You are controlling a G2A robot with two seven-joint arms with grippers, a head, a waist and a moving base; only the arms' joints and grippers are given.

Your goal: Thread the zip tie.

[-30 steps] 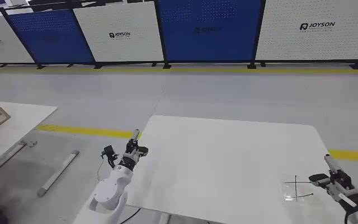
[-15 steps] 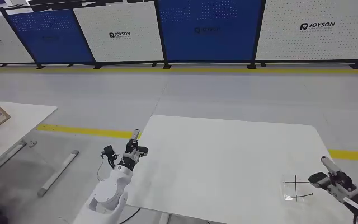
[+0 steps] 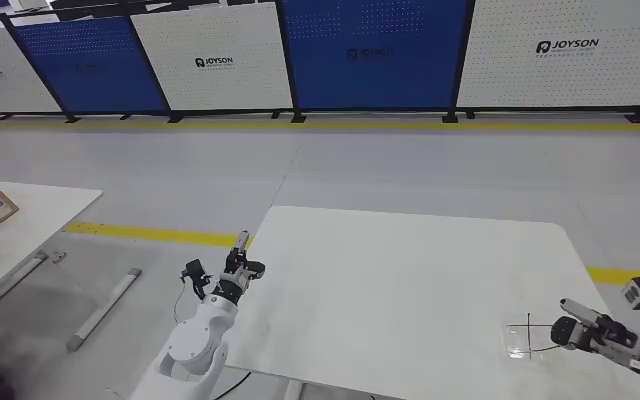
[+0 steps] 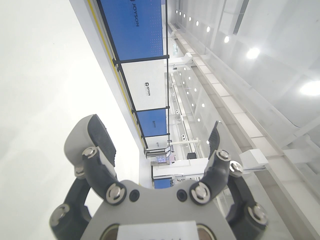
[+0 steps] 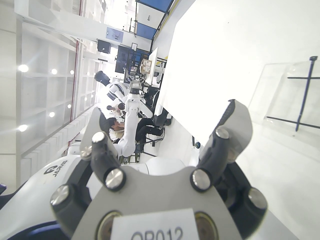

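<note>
Left gripper [image 4: 157, 128] by left edge of white table [image 3: 400, 280], jaws wide apart, empty. Near table's front right corner sits shallow clear tray [image 3: 512, 350]. Black zip ties [image 3: 529, 327] lie crossed inside tray, one long tie across two others. Right gripper [image 3: 566, 322] just beside tray's right side, jaws apart, empty, not touching ties.
</note>
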